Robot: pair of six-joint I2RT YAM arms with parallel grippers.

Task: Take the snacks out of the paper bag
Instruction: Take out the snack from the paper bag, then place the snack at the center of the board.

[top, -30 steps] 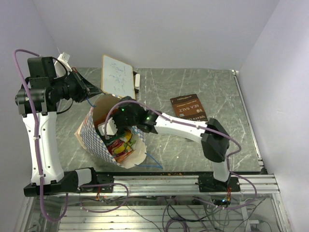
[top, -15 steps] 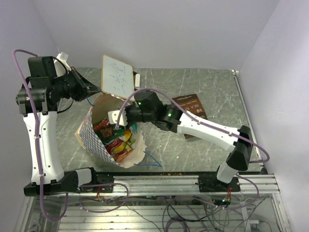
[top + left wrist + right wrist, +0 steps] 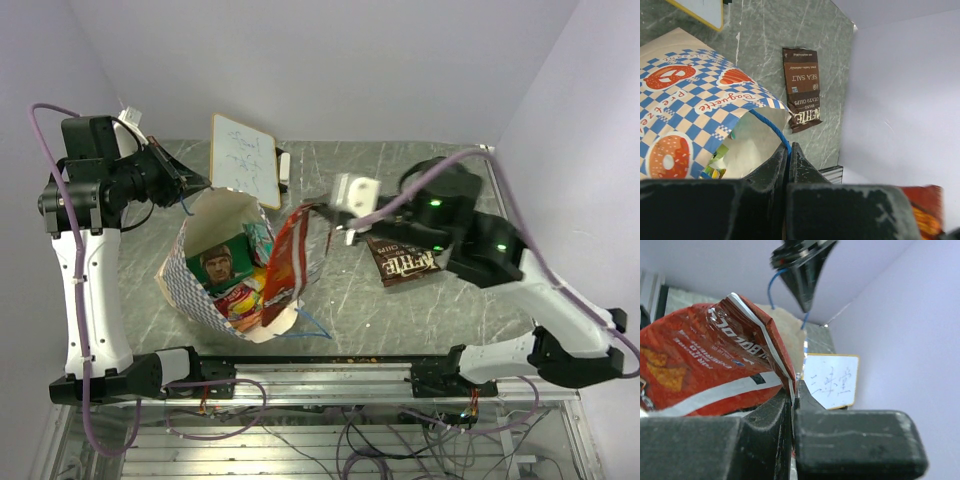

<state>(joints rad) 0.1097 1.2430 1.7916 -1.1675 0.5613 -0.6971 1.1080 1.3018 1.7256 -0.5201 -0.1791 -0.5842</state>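
Note:
The paper bag [image 3: 190,285] stands open at the left, blue-and-white checkered outside. My left gripper [image 3: 190,186] is shut on its blue cord handle [image 3: 771,127] at the bag's far rim. A green snack [image 3: 222,266] and a red-yellow one [image 3: 246,300] lie inside. My right gripper [image 3: 318,213] is shut on the top edge of an orange-red snack packet [image 3: 288,262], which hangs over the bag's right rim. In the right wrist view that packet [image 3: 705,370] fills the left side. A brown "SEA SALT" snack [image 3: 402,262] lies flat on the table, partly under the right arm.
A white board with scribbles [image 3: 245,160] leans behind the bag, close to the left gripper. The table's metal rail [image 3: 380,370] runs along the near edge. A loose blue cord [image 3: 318,328] trails from the bag's near right corner.
The right arm has pulled up and back to the right, out of the bag, bringing the orange-red packet with it. The left arm has kept its hold on the handle.

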